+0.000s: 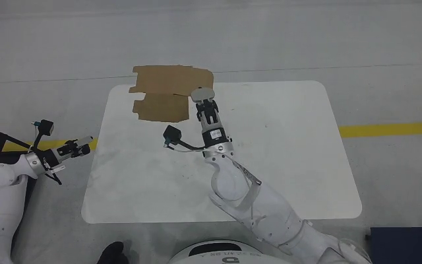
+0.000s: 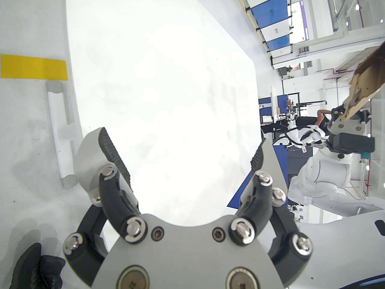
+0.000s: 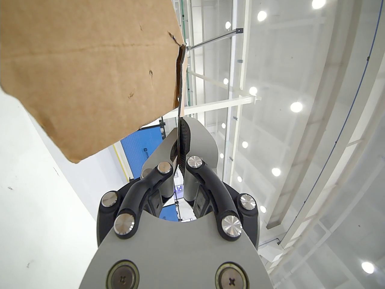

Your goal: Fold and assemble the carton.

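Carton (image 1: 161, 82) flattened, long axis left-right

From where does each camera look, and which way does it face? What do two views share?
Top view: overhead, looking down at the table; shows the right arm, its right pincer holding the carton, and the left arm, left pincer beyond the table's edge.
Left wrist view: on the left wrist, facing across the table; its open left pincer shows.
Right wrist view: on the right wrist, facing up toward ceiling lights; its right pincer clamps the carton.
Shared: all three show the carton.
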`<state>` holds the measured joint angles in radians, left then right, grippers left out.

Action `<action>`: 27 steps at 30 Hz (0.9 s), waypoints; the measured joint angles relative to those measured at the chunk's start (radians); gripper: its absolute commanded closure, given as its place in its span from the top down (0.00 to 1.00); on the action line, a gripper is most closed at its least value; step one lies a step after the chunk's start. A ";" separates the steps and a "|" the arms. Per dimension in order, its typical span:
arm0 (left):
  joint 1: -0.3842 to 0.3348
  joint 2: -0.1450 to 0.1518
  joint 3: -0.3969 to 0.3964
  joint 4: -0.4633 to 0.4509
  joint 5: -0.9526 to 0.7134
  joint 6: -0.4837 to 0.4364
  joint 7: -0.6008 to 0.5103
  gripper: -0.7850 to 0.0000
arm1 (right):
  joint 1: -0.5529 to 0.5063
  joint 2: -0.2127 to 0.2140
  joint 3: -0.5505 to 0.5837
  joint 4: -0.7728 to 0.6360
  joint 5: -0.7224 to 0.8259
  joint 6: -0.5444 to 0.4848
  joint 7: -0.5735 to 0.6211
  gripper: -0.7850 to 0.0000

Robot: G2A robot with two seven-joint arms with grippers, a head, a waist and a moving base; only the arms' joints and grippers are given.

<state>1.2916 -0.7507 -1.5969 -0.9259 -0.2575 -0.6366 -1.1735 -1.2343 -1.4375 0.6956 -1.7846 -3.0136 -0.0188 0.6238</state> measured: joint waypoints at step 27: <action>0.000 0.000 0.000 0.000 0.000 0.000 0.000 1.00 | -0.282 0.262 0.598 -0.232 -0.058 0.289 -0.475 0.00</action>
<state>1.2916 -0.7507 -1.5969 -0.9259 -0.2575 -0.6366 -1.1735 -1.5161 -1.1755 1.2940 -2.0169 -3.0718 0.2706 0.1486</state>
